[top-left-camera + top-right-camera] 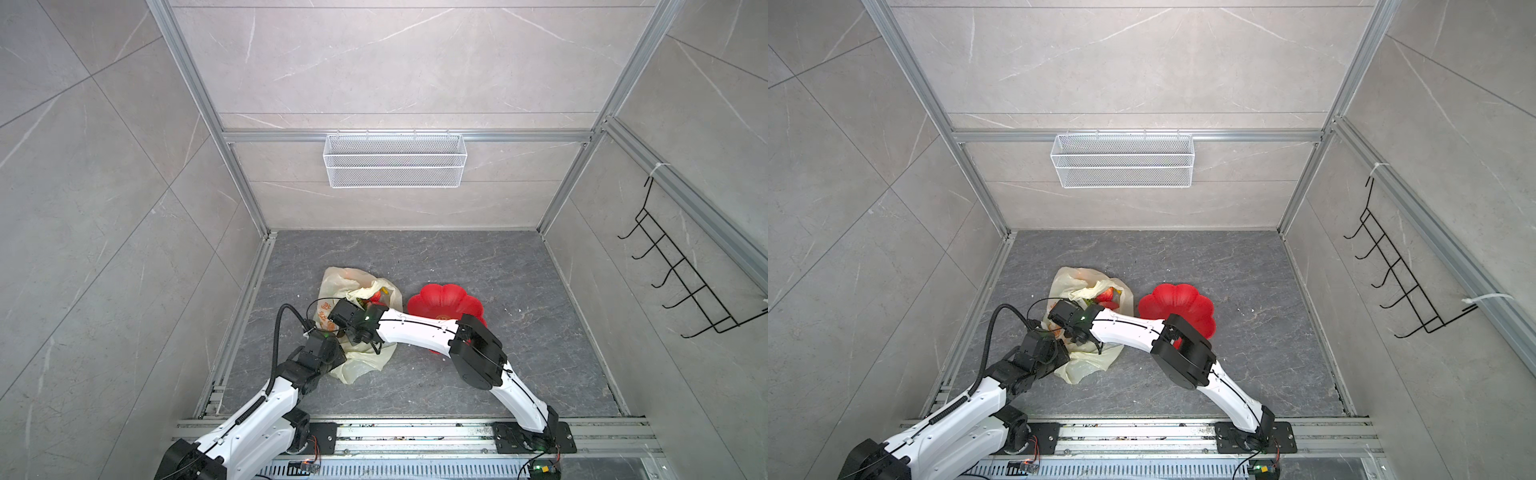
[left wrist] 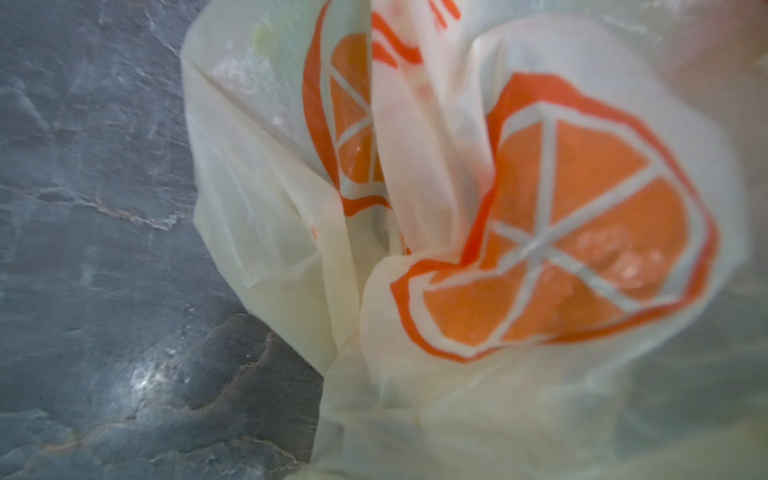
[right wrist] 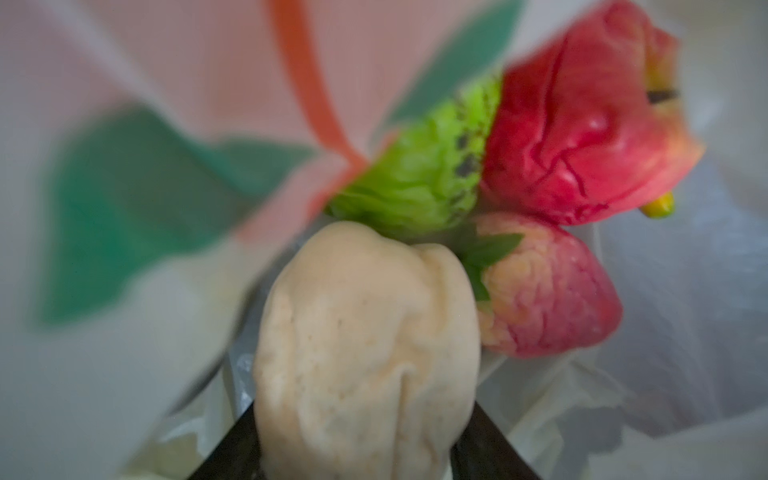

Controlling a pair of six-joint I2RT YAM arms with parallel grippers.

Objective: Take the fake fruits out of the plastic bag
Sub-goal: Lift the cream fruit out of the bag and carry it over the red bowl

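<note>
My right end effector: in the plastic bag, holding the beige fruit.
My left end effector: shut tight, by the bag.
Just past my right one: red apple, green bumpy fruit.

Grey veined tile walls are enclosing a dark stone table. A white mesh basket is hanging on the aluminium back rail, a black hook rack on the right wall.
</note>
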